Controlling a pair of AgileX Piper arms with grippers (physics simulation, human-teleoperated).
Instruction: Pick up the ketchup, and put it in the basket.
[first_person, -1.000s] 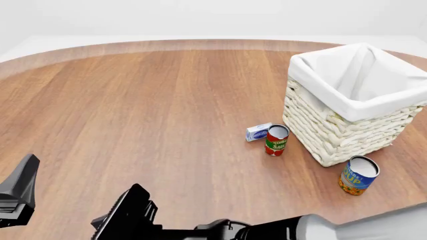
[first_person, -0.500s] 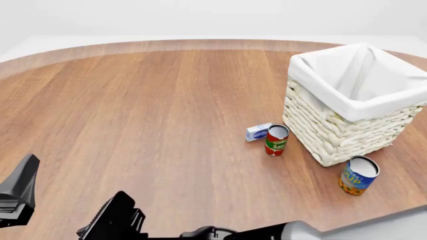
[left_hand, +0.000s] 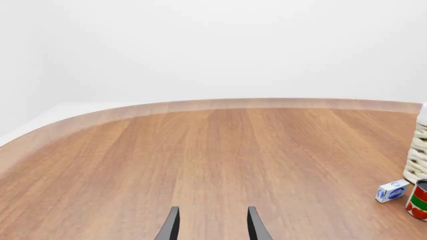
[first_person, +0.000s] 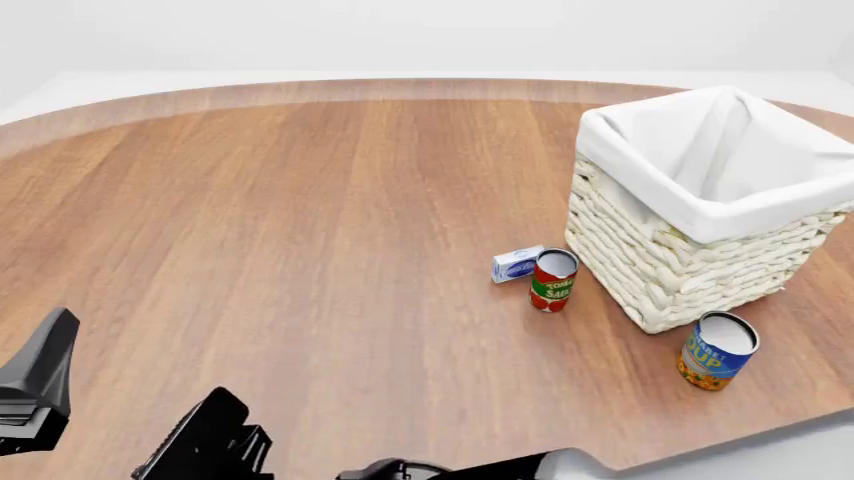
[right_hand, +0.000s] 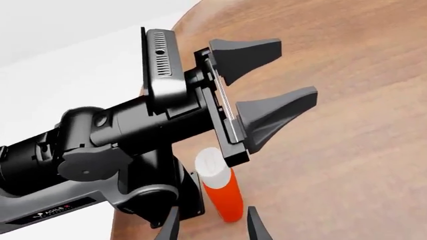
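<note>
The ketchup, a red-orange bottle with a white cap, shows only in the right wrist view. It stands upright by the base of the left arm and is out of the front view. My right gripper is open, its fingertips on either side of the bottle's lower end and still a little short of it. My left gripper is open and empty above the table; it also shows in the left wrist view. The basket, cream wicker with a white liner, stands at the right.
A red-and-green tomato sauce can and a small white-blue box stand just left of the basket. A blue soup can stands in front of it. My right arm's wrist lies low at the near left edge.
My right arm has swung further left and back toward the near edge, dropping lower in the front view. The left gripper and the table objects have not moved.
</note>
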